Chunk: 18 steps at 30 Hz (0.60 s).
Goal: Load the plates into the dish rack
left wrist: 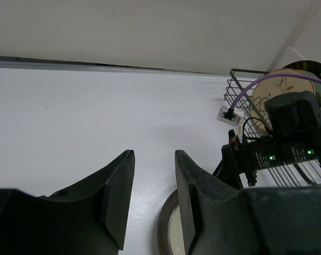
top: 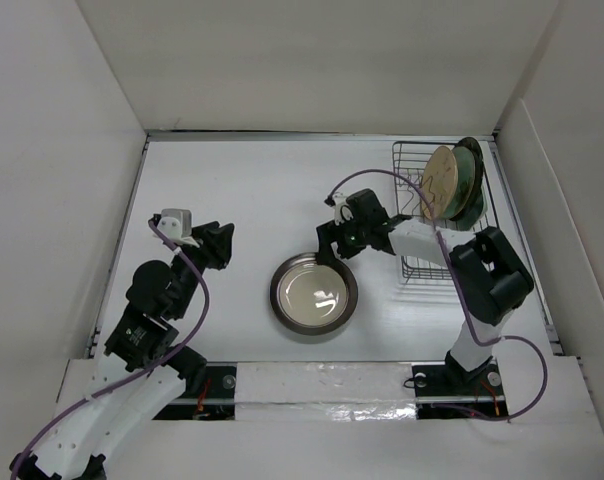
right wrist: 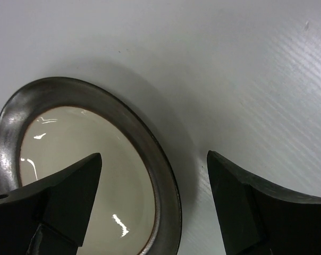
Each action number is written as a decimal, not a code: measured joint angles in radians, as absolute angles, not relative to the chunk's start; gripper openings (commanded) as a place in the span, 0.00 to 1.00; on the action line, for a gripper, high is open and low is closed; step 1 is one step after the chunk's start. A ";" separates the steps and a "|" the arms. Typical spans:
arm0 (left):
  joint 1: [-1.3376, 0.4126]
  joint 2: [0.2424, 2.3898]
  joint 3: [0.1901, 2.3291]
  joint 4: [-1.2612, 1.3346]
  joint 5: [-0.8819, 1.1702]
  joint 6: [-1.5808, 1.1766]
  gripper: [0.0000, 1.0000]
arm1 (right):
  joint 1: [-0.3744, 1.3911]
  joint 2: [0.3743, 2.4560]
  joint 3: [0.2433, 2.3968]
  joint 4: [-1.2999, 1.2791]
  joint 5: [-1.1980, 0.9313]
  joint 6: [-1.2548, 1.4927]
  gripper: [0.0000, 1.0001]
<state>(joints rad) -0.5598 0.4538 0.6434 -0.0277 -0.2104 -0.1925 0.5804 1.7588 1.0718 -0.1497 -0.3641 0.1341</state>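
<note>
Surface: white tabletop (top: 242, 190) boxed in by plain white walls, seen from above and behind the arm bases.
Plate to load: round cream plate with a broad dark brown rim (top: 314, 297), lying flat and face up on the tabletop, roughly midway between the two arms; not yet in the rack.
Right gripper (right wrist: 154, 159): at the plate's far right edge, jaws wide apart and holding nothing. In the wrist view one finger hangs over the cream well and the other over bare table, so the rim lies between them.
Dish rack: rectangular basket of thin dark wire (top: 418, 268), right of the plate and further back.
Already racked: tan round plate with a leaf drawing (top: 441, 183) standing on edge, with dark green plates (top: 470, 175) behind it; how many I cannot tell.
Left gripper (left wrist: 154, 154): well to the plate's left, jaws apart with nothing between them.
Step, as I judge it: grasping the only plate seen on the table by its rim.
Doing it well: lower until the outer finger reaches the rim's underside, close squarely across the rim rather than at a slant, then lift slowly. The glossy glaze looks slippery, and a shallow pinch could let the plate swing or drop.
Rack entry: tip the plate upright and aim for a free slot on the near side of the tan one.
</note>
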 measured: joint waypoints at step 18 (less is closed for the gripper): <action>-0.560 0.442 0.643 -0.028 -0.206 -0.192 0.34 | 0.559 1.790 0.926 0.002 -0.572 0.229 0.45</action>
